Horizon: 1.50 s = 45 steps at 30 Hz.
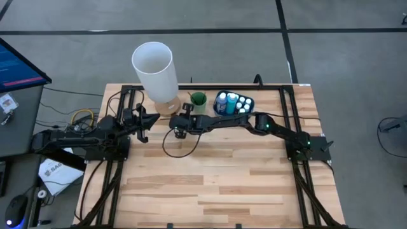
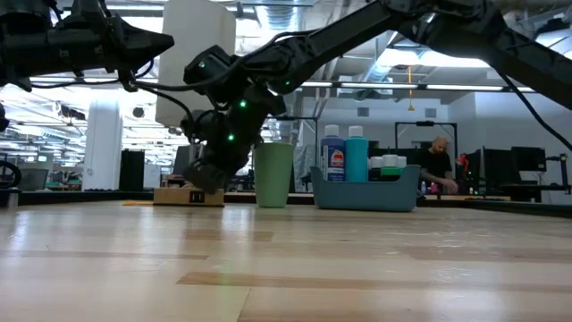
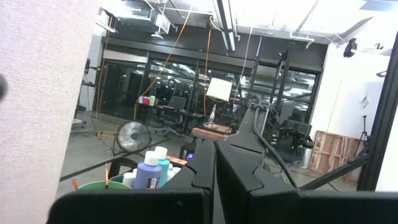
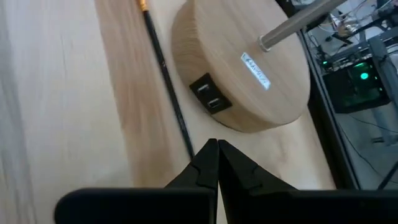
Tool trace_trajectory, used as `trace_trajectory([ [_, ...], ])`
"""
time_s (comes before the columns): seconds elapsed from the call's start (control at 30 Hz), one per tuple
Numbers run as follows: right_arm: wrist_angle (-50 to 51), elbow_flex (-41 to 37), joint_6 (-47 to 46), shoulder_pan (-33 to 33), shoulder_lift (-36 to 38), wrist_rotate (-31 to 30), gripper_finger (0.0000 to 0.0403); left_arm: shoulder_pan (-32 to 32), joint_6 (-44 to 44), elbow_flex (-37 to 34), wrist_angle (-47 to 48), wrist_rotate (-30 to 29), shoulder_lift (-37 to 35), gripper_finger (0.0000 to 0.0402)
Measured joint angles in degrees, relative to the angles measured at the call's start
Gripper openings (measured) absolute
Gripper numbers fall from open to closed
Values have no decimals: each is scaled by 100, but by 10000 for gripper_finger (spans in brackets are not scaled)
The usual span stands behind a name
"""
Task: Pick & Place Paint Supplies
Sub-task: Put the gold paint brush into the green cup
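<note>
While both arms hang over the back half of the wooden table (image 1: 210, 184), neither one holds anything. The right gripper (image 4: 214, 149) reaches far across to the round wooden lamp base (image 4: 249, 74), and its two fingers are pressed shut with nothing between them. Its tips sit just beside the near end of one thin dark brush (image 4: 165, 74), which lies flat on the table along the edge of the base. I cannot tell if the tips touch the brush. The far end of the brush, with a bit of orange on it, is cut off at the picture's edge.

The left gripper (image 3: 214, 165) is up in the air on the other side of the lamp, and its fingers are shut and empty too.

One blue tray (image 1: 234, 103) sits at the back of the table. From above I count about six white caps in it, packed close together, so the count is not sure. From table height, two tall bottles (image 2: 345, 154) stick up above the tray wall, and the smaller ones are mostly hidden behind it. One green cup (image 1: 198, 98) stands just beside the tray. One big white lamp shade (image 1: 154, 67) covers part of the base from above.

Far behind the table, a person (image 2: 438, 165) is at a desk.
</note>
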State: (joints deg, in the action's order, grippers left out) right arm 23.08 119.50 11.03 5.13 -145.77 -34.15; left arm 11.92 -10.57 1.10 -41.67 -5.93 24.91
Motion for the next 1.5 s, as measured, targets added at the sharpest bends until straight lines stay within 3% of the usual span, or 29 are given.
trace_trajectory([
  [0.47,-19,0,-27,-284,28,-287,0,0,0,0,2,2,0,2],
  [0.67,222,14,-1413,-641,350,-482,0,0,0,0,2,2,0,2],
  [0.8,837,-12,-1543,-1021,642,-474,0,0,-1,0,2,1,0,2],
  [1.07,2389,13,-1534,-2087,2453,-550,0,0,0,0,0,2,0,2],
  [1.23,2988,-8,-1509,-2966,3585,-1191,0,0,0,0,2,2,1,2],
  [1.37,4055,8,-2323,-3730,4526,-1799,0,2,123,0,-96,-19,2,2],
  [1.5,5714,0,-3990,-4546,5240,-2906,0,2,160,0,-139,-26,-1,2],
])
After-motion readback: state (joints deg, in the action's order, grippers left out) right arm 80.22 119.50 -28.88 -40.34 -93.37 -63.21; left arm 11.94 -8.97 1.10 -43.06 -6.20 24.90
